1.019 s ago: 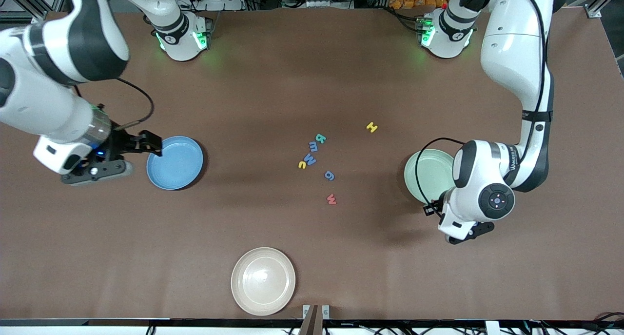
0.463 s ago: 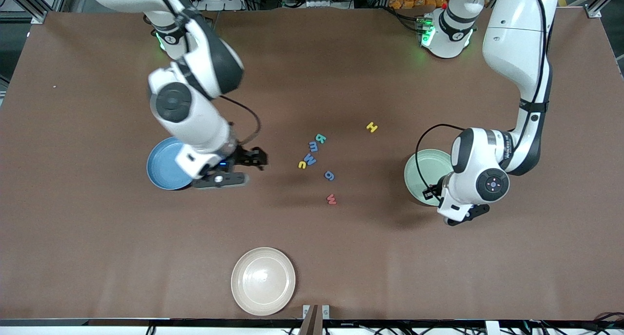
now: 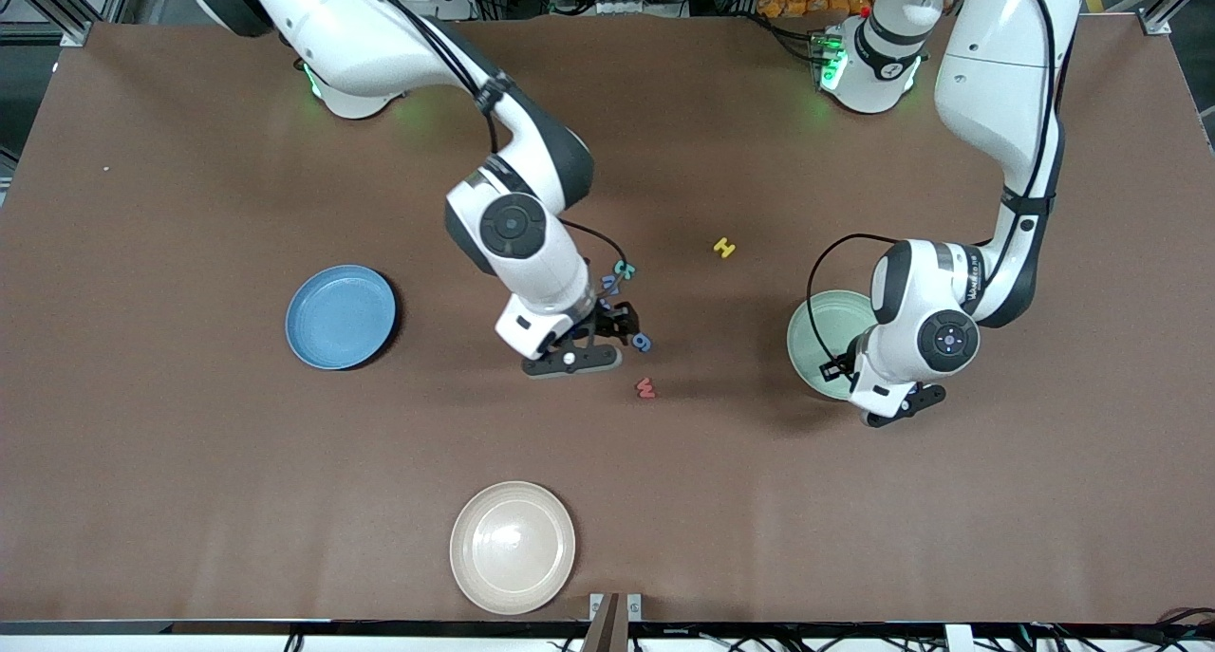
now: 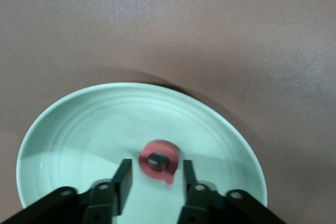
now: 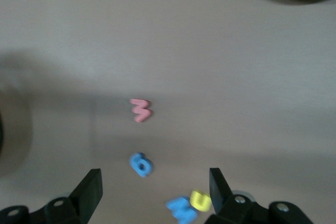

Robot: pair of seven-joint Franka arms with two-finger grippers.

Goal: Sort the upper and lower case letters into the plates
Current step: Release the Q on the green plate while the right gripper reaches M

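- The table (image 3: 190, 462) has wide bare stretches along the edge nearest the front camera and toward both ends; only the cream plate (image 3: 513, 547) sits near that edge.
- The blue plate (image 3: 340, 316) lies toward the right arm's end, with open room all around it now that the right arm has left it; a second ago the right gripper sat at its rim.
- The right gripper (image 3: 622, 322) has swung in over the letter cluster at mid-table, fingers spread wide and holding nothing.
- The right wrist view shows what lies under it: the pink letter (image 5: 140, 109), the blue g-shaped letter (image 5: 140, 164), a second blue letter (image 5: 181, 209) and a yellow letter (image 5: 200, 200) touching it.
- From the front, that arm hides much of the cluster; a teal letter (image 3: 624, 269) peeks out by its cable, and the yellow H (image 3: 724, 247) lies apart, toward the left arm's end.
- The pale green plate (image 3: 818, 341) sits toward the left arm's end, partly covered by the left arm.
- Only the left wrist view shows a red-pink letter (image 4: 159, 160) lying in this plate, between the fingers (image 4: 122, 181) of the left gripper (image 4: 155, 182).
- Those fingers look parted and seem clear of the letter, though a light touch cannot be ruled out.
- Since the earlier frames the left arm has shifted slightly over the plate.
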